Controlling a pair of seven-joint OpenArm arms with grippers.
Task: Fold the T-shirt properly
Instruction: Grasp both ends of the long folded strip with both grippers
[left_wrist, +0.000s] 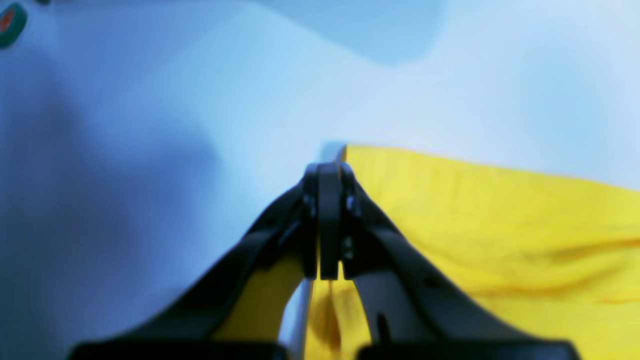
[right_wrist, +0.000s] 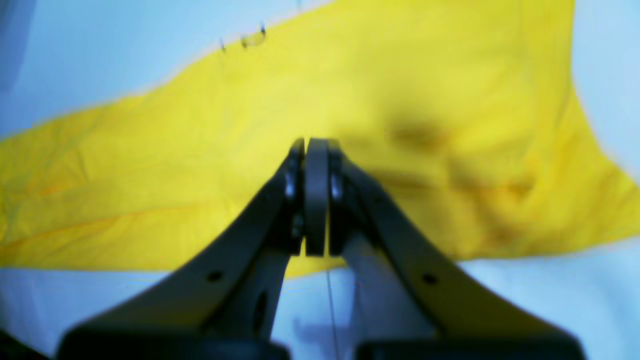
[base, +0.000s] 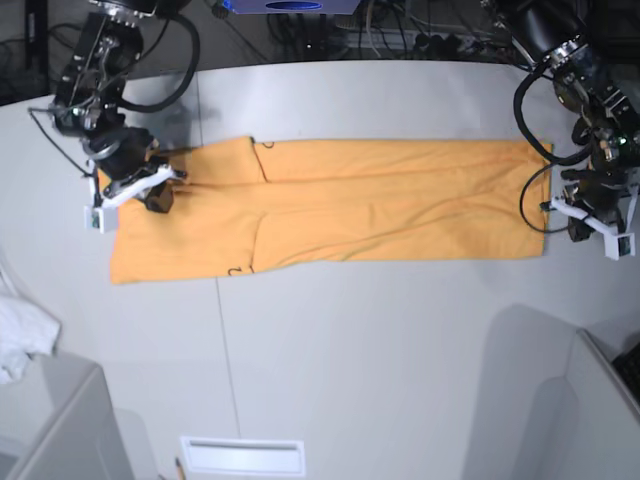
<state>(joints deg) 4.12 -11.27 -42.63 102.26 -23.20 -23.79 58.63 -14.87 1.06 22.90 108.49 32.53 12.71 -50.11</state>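
Pale, smooth and lightly shaded, the bench (base: 330, 370) carries the T-shirt (base: 340, 215), which lies across its middle in a long, low band, already folded over on itself. Its long axis runs from side to side in the base view, nearly level, the left-hand end reaching a little nearer the bottom of that view. The left part is deeper and bulges at top and bottom; the right part ends in a fairly straight, upright edge. Which end or side holds the collar I cannot tell. Creases run mostly lengthwise, with a darker fold along the upper left. Small dark strokes of lettering (right_wrist: 253, 38) show at one long edge in the right wrist view, and a few more marks appear at the lower left edge in the base view, too little to read. The right hand (base: 170, 190) is clenched over the deeper left part, nothing visible in its grip. The left hand (base: 552, 206) is clenched too, by the far right edge; whether either touches the fabric I cannot tell. Near the bottom of the base view lies a white rectangle (base: 243, 457), with a crumpled white cloth (base: 25, 335) at the left.
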